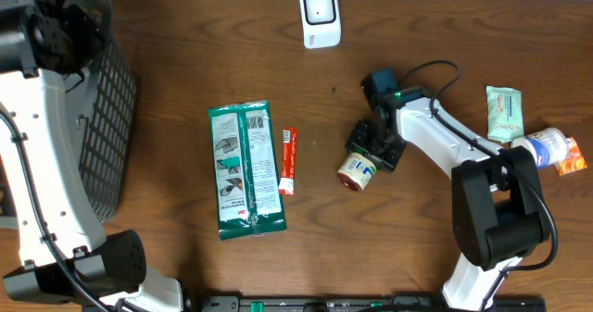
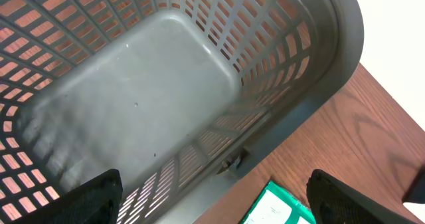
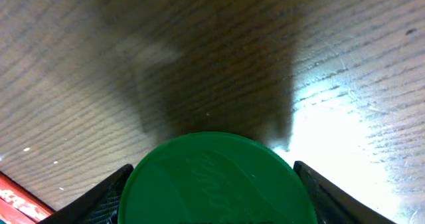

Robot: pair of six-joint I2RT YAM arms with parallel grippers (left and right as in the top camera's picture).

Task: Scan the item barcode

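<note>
Wrist view: the right gripper (image 3: 212, 169) flanks a green lid (image 3: 212, 191), grip uncertain; only overhead shows the jar (image 1: 356, 170) label; left gripper (image 2: 219, 197) gapes over basket (image 2: 292, 44).

Green lid (image 3: 214, 181) cut off by bottom edge; basket (image 1: 107, 118) partly hidden behind left arm (image 1: 37, 145).

We see a wood-grain table (image 1: 185, 62) (faintly shiny) and a matt grey plastic basket (image 2: 319, 64). The green lid (image 3: 212, 181) looks smooth plastic; the pouch (image 1: 245, 168) glossy.
</note>
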